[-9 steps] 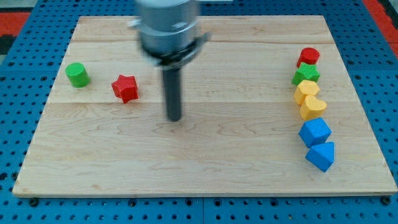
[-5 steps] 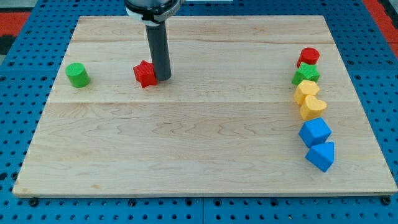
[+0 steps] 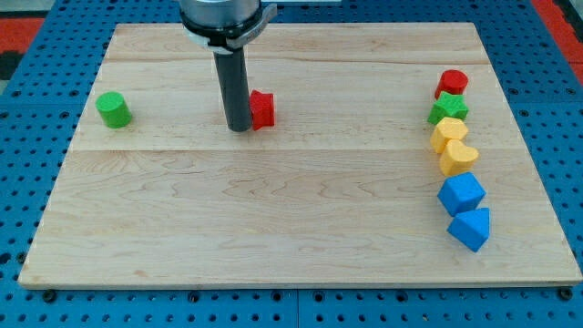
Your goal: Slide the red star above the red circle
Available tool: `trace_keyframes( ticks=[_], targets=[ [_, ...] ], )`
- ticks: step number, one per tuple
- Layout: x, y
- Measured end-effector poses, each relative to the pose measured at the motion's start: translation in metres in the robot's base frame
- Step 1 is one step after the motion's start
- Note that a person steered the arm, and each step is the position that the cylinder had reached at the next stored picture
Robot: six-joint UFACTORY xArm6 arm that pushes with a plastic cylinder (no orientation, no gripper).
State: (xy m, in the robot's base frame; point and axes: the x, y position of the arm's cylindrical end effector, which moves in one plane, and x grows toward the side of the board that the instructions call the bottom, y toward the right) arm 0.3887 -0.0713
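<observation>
- I have no jaws to open or shut; I end in a plain dark rod, so I hold nothing and can only push.
- My tip (image 3: 240, 128) rests on the bench (image 3: 273, 228), touching the red star (image 3: 262, 109) from the side nearer the bench's left edge.
- The red star sits in the upper middle of the bench, well apart from the red circle (image 3: 453, 83) near the right edge.
- I judge the step in hand to be the long push toward the right edge, not yet far along.
- The next move calls for pushing on rightward while steering toward the top right corner, so the star ends between the circle and the top edge.
- Below the circle, a column runs down the right edge: a green star (image 3: 448, 108), two yellow blocks (image 3: 453, 146), a hexagon and a heart, and two blue blocks (image 3: 465, 210).
- A green cylinder (image 3: 113, 109) stands near the left edge, out of the way.
- Nothing lies across the path; the risk is the star slipping off my tip or nudging the circle.
</observation>
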Motion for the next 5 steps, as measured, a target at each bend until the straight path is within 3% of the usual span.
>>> trace_keyframes(
  ticks=[1,2,3,5],
  targets=[
    [-0.048,0.031],
    [-0.019,0.084],
    [0.001,0.052],
    [-0.034,0.133]
  ],
)
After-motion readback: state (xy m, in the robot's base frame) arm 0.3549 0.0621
